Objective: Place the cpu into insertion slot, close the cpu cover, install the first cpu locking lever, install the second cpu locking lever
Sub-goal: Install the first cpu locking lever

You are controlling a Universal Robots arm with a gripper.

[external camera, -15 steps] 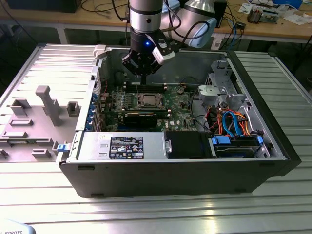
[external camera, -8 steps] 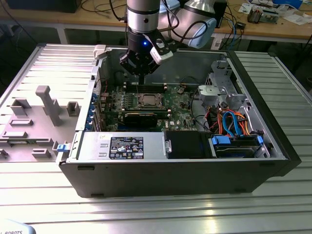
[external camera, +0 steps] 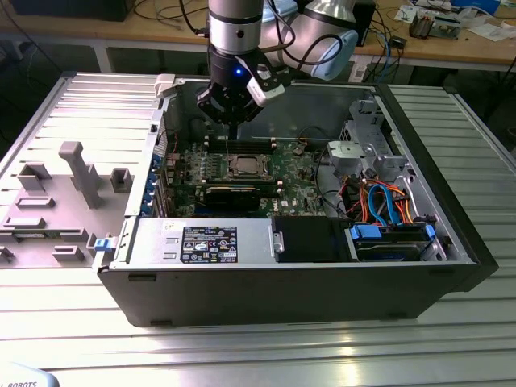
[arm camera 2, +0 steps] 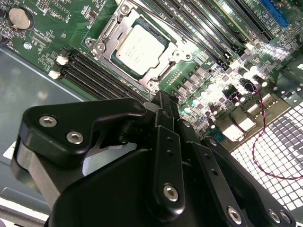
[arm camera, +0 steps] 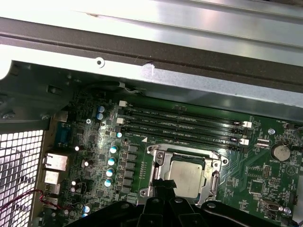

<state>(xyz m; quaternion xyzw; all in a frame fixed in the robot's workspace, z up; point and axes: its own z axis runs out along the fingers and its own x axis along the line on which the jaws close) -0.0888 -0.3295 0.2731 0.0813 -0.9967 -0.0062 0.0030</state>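
The cpu (arm camera 2: pixel 141 47) (arm camera: pixel 187 173) lies flat in the insertion slot (external camera: pixel 246 167) on the green board, its dull silver top showing. The cpu cover (arm camera 2: pixel 105 39) (arm camera: pixel 158 163) is down flat around it, the chip visible through its window. A thin metal lever rod (arm camera 2: pixel 203 35) runs along one side of the socket. My gripper (external camera: pixel 231 129) (arm camera 2: pixel 158 100) (arm camera: pixel 164 185) hangs a little above the board, just off the socket's edge on the side toward the case wall. Its black fingertips are together with nothing between them.
Long memory slots (arm camera: pixel 182 125) run between the socket and the case wall (arm camera: pixel 189 80). A black expansion card (external camera: pixel 234 193), the power supply (external camera: pixel 201 242) and a drive bay with blue and orange cables (external camera: pixel 387 205) surround the board. A grey fixture plate (external camera: pixel 81 173) lies at the exterior view's left.
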